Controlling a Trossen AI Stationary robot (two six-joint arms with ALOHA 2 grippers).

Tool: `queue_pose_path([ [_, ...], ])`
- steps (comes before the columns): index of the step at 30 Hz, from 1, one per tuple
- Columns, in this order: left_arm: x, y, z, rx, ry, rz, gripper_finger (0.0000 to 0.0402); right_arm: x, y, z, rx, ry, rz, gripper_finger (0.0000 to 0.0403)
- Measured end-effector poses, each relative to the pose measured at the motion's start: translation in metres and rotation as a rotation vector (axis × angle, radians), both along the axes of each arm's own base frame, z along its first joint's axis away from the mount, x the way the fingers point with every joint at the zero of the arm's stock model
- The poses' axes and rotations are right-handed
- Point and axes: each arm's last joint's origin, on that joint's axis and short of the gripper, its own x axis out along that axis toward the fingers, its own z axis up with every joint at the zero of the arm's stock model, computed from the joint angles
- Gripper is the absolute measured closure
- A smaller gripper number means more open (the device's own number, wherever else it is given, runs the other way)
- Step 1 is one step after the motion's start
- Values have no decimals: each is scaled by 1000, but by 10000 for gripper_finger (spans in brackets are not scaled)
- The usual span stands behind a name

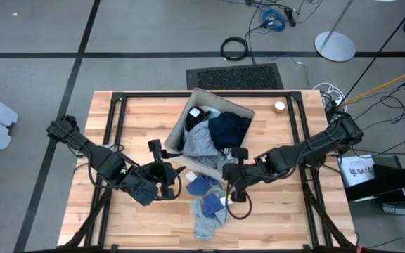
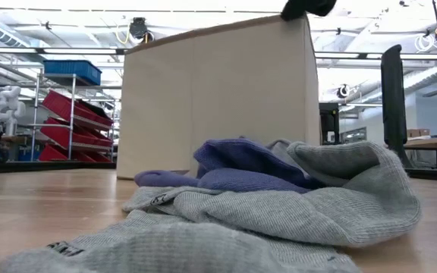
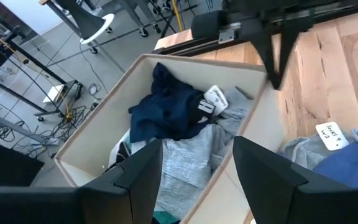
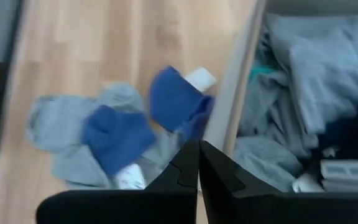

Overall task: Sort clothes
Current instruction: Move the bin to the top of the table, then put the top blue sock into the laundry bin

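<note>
Readable text is scarce: small white paper tag (image 3: 332, 135) lying on the grey knit garment (image 3: 303, 148) has handwriting, looks like "Socks" (second line illegible); white printed label (image 3: 215, 98) in the beige fabric box (image 3: 98, 121) unreadable

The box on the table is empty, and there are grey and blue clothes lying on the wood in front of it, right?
Not quite. The box is not empty: the high view and the left wrist view show a dark blue garment and grey clothes inside it. The rest is right: grey and blue clothes lie on the wood in front of it.
</note>
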Motion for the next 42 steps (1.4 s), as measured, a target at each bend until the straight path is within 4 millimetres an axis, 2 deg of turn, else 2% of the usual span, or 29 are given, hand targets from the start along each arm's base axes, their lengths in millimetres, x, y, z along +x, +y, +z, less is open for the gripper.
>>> queue_pose_path([
  [5, 0, 0, 0, 0, 0, 0, 194, -11, -14, -8, -111, 115, -148, 402],
  [12, 0, 0, 0, 0, 0, 0, 194, -10, -31, -8, -239, 101, -273, 402],
  [16, 0, 0, 0, 0, 0, 0, 194, -9, -42, -9, -256, 118, -311, 402],
  [21, 0, 0, 0, -1, 1, -2, 194, -13, -46, -10, -235, 169, -323, 403],
  [24, 0, -1, -1, -33, 19, -36, 194, -16, -38, -9, -99, 224, -243, 403],
  [29, 11, -9, -9, -135, 81, -158, 194, -23, -9, -3, 75, 275, -92, 403],
  [36, 42, -17, -37, -160, 235, -379, 194, -41, 29, -4, 123, 316, 56, 403],
  [42, 72, -3, -64, -286, 362, -498, 194, -48, 45, -3, 120, 304, 125, 403],
])
